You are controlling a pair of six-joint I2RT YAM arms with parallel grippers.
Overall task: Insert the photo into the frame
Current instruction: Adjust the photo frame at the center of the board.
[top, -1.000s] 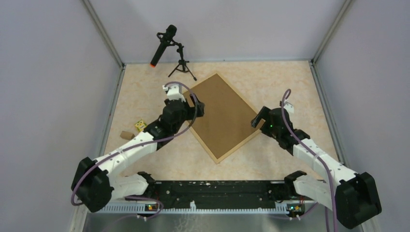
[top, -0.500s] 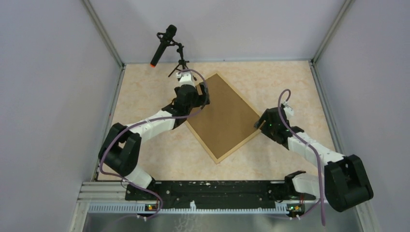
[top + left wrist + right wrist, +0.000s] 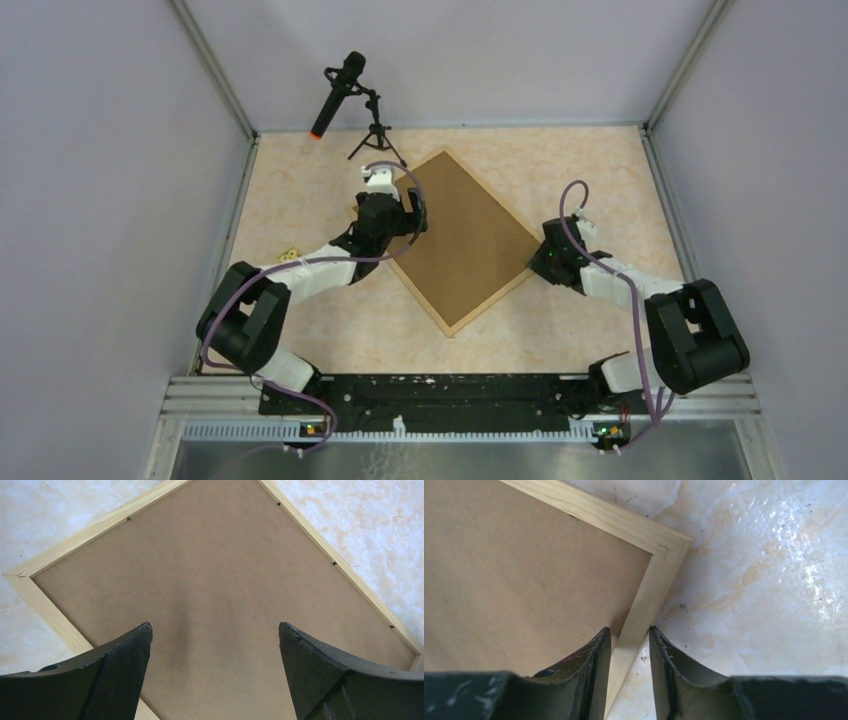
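The frame (image 3: 428, 309), thin light wood rails, lies flat on the table turned like a diamond, its back up and filled by a plain brown backing board (image 3: 462, 236). The photo is hidden. My left gripper (image 3: 409, 207) hovers open over the board near the frame's left corner; in the left wrist view the left gripper (image 3: 214, 625) has only board (image 3: 215, 565) between its wide fingers, with the rail (image 3: 90, 530) beyond. My right gripper (image 3: 541, 256) is at the frame's right corner. In the right wrist view the right gripper (image 3: 630, 629) pinches the rail (image 3: 649, 587) just below the mitred corner.
A microphone on a small tripod (image 3: 345, 92) stands at the back left, close to the frame's top corner. A small yellow piece (image 3: 290, 256) lies left of my left forearm. Grey walls and metal posts enclose the marbled table (image 3: 590, 170) on three sides.
The right gripper's jaws have narrowed from wide open onto the frame's corner rail, and that arm has sunk lower. The left arm has come down over the frame's left side.
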